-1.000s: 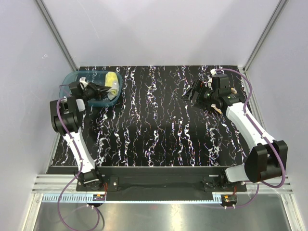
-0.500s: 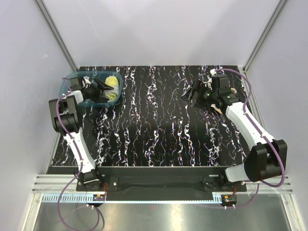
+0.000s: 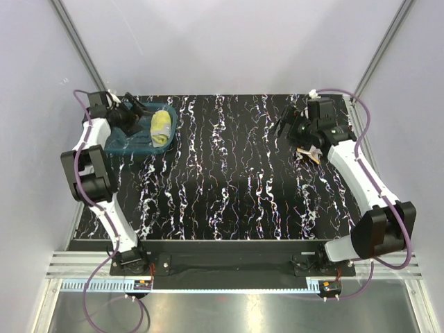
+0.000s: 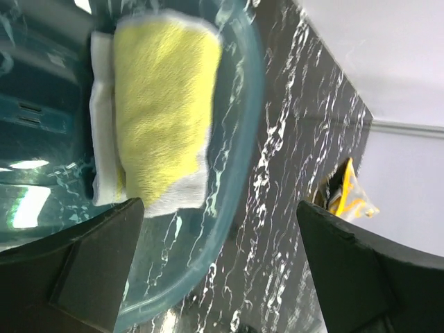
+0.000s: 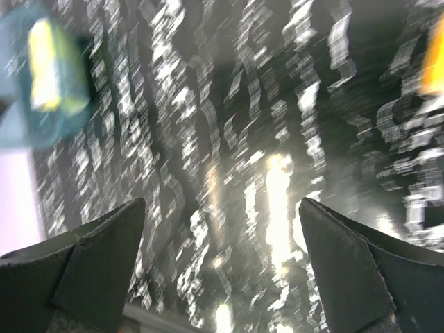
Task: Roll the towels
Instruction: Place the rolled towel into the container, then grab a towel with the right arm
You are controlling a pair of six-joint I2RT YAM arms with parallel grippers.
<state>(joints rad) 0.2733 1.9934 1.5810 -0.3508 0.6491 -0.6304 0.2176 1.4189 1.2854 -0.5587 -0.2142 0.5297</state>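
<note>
Pale lilac walls (image 3: 229,41), black white-veined tabletop (image 3: 229,187)

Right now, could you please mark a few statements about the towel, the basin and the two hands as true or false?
1. The yellow towel lies rolled up inside the basin. True.
2. The left hand is shut on the yellow towel. False: it is open above the basin and holds nothing.
3. The right hand is open and holds nothing. True.
4. The basin stands at the right edge of the table. False: it stands at the far left corner, by the left hand.
</note>
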